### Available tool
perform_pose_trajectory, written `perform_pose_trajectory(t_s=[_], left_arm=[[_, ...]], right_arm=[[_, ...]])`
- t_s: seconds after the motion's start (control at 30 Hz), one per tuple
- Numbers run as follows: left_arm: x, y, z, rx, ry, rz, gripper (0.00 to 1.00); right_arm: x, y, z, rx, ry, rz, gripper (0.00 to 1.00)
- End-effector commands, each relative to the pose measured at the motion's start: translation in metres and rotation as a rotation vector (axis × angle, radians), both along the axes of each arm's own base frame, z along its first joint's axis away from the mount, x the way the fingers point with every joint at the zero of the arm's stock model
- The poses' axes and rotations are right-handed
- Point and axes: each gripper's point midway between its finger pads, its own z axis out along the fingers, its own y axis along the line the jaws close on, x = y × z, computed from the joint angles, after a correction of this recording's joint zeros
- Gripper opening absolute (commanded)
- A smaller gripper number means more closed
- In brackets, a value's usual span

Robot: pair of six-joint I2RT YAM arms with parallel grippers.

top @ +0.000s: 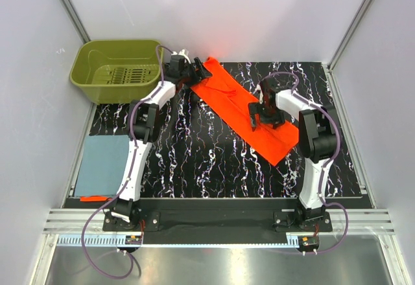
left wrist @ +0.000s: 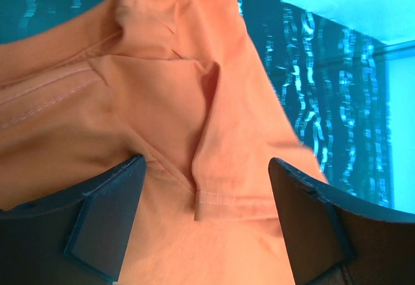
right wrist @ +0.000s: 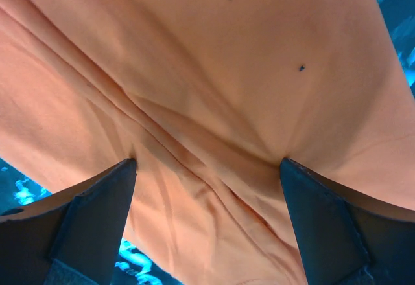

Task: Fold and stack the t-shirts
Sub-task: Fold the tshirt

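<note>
On the black marbled mat (top: 194, 162): orange t-shirt (top: 237, 107) lies in a long diagonal band, far-left to near-right.
Left gripper (top: 196, 71): at the band's far end; fingers (left wrist: 107, 227) spread wide, a hemmed fold between them, nothing clamped.
Right gripper (top: 255, 122): fingers (right wrist: 97, 223) spread wide, tips pressing into the cloth.
Blue-grey t-shirt (top: 104, 165): folded flat at the left near edge.
Olive-green basket (top: 107, 94): far-left corner, slotted floor showing.
</note>
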Motion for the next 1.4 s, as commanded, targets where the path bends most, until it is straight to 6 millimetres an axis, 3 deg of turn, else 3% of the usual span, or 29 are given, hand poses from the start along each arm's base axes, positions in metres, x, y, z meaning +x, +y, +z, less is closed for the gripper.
perform_pose_trajectory(t_s=[0.0,0.2,0.3,0.33,0.37,0.43,0.47,0.53,0.57,0.6,0.63,0.67,0.7,0.8,0.87,0.97,1.0,1.03,1.07,1.1,1.23,1.3,1.33,1.37], left_arm=[[0.012,-0.007,0.009,-0.074,-0.057,-0.024,0.83],[0.01,-0.017,0.023,-0.103,-0.114,-0.093,0.84],[0.002,-0.019,0.044,-0.103,-0.119,-0.131,0.86],[-0.002,-0.02,0.054,-0.11,-0.126,-0.15,0.87],[-0.007,-0.021,0.083,-0.119,-0.16,-0.161,0.87],[-0.02,-0.023,0.096,-0.121,-0.156,-0.184,0.87],[-0.029,-0.021,0.124,-0.122,-0.173,-0.19,0.87],[-0.045,-0.017,0.132,-0.101,-0.154,-0.201,0.87],[-0.057,-0.014,0.168,-0.099,-0.195,-0.206,0.87],[-0.067,-0.009,0.161,-0.08,-0.173,-0.209,0.87],[-0.075,-0.008,0.167,-0.072,-0.177,-0.216,0.87],[-0.089,-0.004,0.194,-0.065,-0.207,-0.22,0.87],[-0.099,-0.001,0.184,-0.043,-0.181,-0.225,0.87],[-0.132,0.013,0.192,0.006,-0.163,-0.222,0.87],[-0.15,0.021,0.186,0.036,-0.122,-0.212,0.87],[-0.183,0.034,0.184,0.059,-0.084,-0.187,0.86],[-0.196,0.037,0.165,0.062,-0.029,-0.187,0.86],[-0.206,0.039,0.17,0.055,-0.03,-0.181,0.84],[-0.219,0.041,0.152,0.05,0.033,-0.175,0.83],[-0.227,0.042,0.155,0.041,0.036,-0.171,0.8],[-0.254,0.023,0.128,0.038,0.118,-0.221,0.71],[-0.258,0.014,0.115,0.043,0.152,-0.228,0.69],[-0.258,0.006,0.113,0.042,0.152,-0.24,0.66],[-0.255,0.0,0.103,0.034,0.179,-0.24,0.63]], right_arm=[[-0.064,0.007,-0.025,-0.017,0.192,-0.193,1.0],[-0.101,0.063,-0.02,0.056,0.255,-0.3,1.0],[-0.114,0.086,-0.019,0.073,0.271,-0.347,1.0],[-0.116,0.093,-0.018,0.076,0.27,-0.35,1.0],[-0.118,0.1,-0.017,0.084,0.273,-0.384,1.0],[-0.125,0.119,-0.016,0.1,0.278,-0.388,1.0],[-0.127,0.128,-0.015,0.118,0.282,-0.427,1.0],[-0.134,0.15,-0.015,0.153,0.293,-0.443,1.0],[-0.136,0.159,-0.014,0.179,0.308,-0.503,1.0],[-0.135,0.17,-0.012,0.217,0.315,-0.522,1.0],[-0.139,0.18,-0.01,0.236,0.312,-0.528,1.0],[-0.136,0.189,-0.005,0.266,0.301,-0.561,1.0],[-0.131,0.195,-0.001,0.279,0.277,-0.564,1.0],[-0.12,0.209,0.012,0.314,0.234,-0.606,1.0],[-0.11,0.218,0.024,0.346,0.207,-0.6,1.0],[-0.103,0.231,0.044,0.404,0.196,-0.531,1.0],[-0.103,0.231,0.05,0.412,0.189,-0.507,1.0],[-0.101,0.23,0.066,0.426,0.149,-0.438,1.0],[-0.1,0.226,0.073,0.42,0.114,-0.399,1.0],[-0.1,0.221,0.091,0.435,0.064,-0.352,1.0],[-0.096,0.174,0.102,0.328,-0.085,-0.119,1.0],[-0.096,0.162,0.112,0.381,-0.071,-0.048,1.0],[-0.085,0.139,0.111,0.375,-0.08,-0.063,1.0],[-0.08,0.133,0.115,0.403,-0.09,-0.061,1.0]])
